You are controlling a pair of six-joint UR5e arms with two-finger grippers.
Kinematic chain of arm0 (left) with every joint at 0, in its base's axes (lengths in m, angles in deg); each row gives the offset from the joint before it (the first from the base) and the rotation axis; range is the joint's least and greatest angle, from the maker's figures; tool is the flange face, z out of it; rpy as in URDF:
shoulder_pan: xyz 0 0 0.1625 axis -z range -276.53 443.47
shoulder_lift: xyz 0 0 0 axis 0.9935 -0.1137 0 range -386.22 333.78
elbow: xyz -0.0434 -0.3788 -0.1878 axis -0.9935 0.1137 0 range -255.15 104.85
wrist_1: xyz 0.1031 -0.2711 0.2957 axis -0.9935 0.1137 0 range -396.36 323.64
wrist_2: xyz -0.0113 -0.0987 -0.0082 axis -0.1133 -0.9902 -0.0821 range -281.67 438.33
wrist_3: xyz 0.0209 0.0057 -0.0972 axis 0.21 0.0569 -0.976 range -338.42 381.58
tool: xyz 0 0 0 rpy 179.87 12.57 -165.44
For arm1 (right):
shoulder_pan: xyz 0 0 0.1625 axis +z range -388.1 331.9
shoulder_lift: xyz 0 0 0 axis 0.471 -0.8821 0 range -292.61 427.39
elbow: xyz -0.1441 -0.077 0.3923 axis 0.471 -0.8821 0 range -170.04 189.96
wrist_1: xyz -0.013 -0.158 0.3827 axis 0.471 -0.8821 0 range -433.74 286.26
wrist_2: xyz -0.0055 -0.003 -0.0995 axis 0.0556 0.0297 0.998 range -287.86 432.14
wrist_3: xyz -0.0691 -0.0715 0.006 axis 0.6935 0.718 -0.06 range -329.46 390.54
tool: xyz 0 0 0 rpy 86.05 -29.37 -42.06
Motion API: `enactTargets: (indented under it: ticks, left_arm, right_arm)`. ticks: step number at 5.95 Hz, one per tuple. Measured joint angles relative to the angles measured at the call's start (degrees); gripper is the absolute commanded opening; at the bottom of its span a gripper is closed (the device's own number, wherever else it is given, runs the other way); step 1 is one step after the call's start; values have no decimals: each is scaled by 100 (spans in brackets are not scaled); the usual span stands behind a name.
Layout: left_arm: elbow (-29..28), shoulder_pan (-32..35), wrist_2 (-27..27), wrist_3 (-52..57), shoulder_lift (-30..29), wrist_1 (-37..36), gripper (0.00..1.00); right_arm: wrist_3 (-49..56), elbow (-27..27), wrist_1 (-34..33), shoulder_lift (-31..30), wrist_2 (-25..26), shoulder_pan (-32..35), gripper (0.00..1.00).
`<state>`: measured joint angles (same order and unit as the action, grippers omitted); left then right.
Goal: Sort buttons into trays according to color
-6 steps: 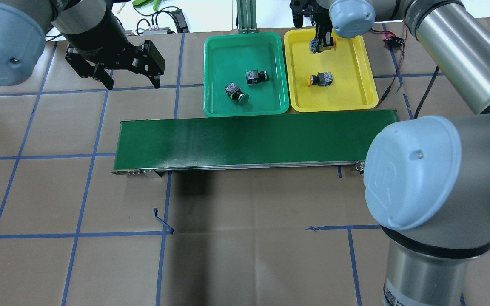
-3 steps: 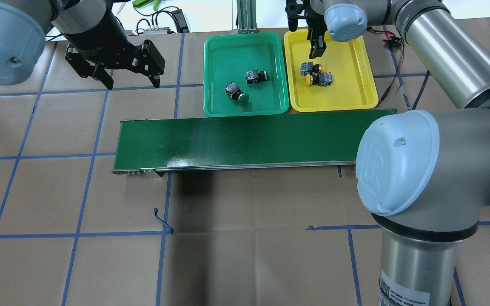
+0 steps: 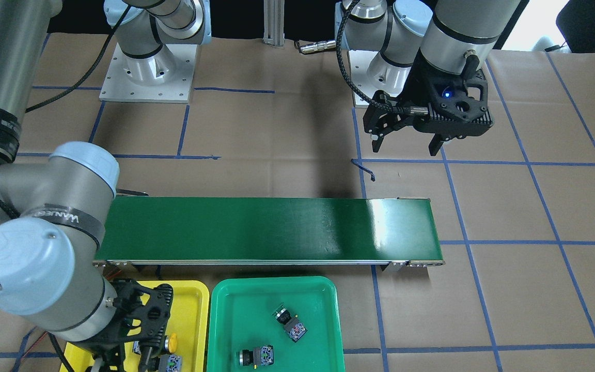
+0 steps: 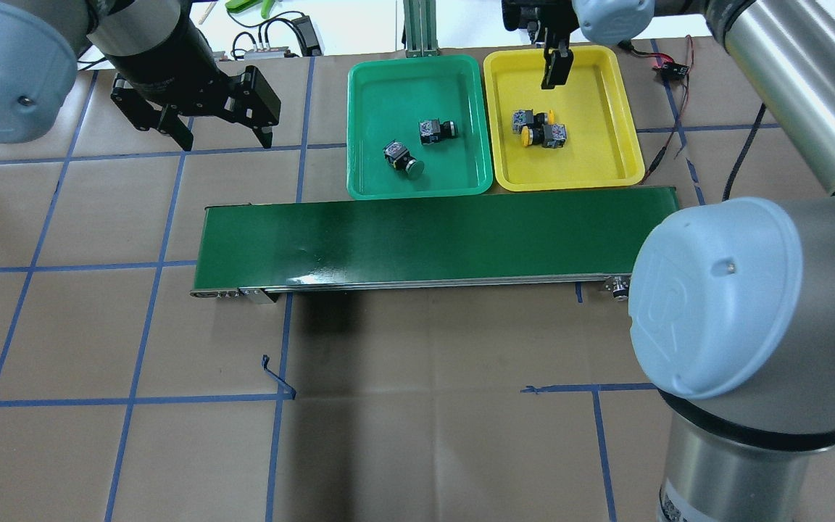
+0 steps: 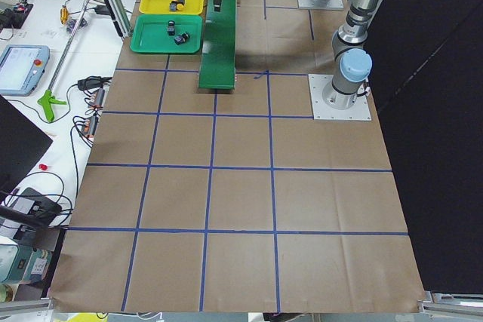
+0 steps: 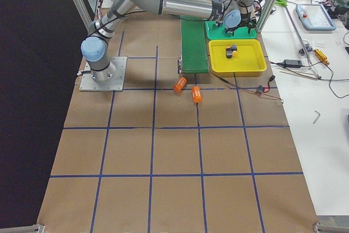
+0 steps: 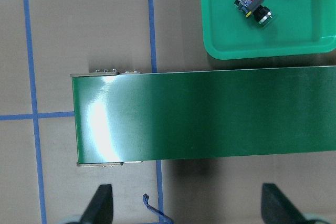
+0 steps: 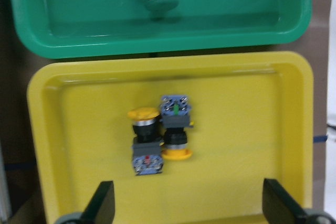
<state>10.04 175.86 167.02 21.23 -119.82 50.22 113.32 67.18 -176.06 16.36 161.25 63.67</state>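
Overhead, the green tray holds two green buttons on their sides, near each other but apart; the yellow tray, just beside it, holds two yellow buttons lying in contact. Both trays border the far edge of the belt. The right gripper hangs above the yellow tray's far half; the left gripper hovers over the table, well apart from both trays, jaws spread, holding nothing. Front view: same contents per tray, the right gripper over the yellow tray beside its buttons. Left wrist view: fingers set wide with nothing between them, the belt beneath, and a corner of the green tray with both green buttons. Right wrist view: fingers set wide, gripping nothing; the yellow buttons lie below, side by side, caps pointing opposite ways. Right side view: two orange cylinders lie on the table near the belt's end, outside both trays.
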Motion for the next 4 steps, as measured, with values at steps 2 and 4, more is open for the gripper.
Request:
enactTargets:
  ticks: [2, 4]
  left_arm:
    - [-6, -13, 2, 0, -1, 2, 99]
    - [-7, -13, 1, 0, -1, 1, 99]
  right_arm:
    - [-1948, 150, 1516, -876, -5, -167, 100]
    - [-4549, 854, 2162, -1875, -74, -278, 100]
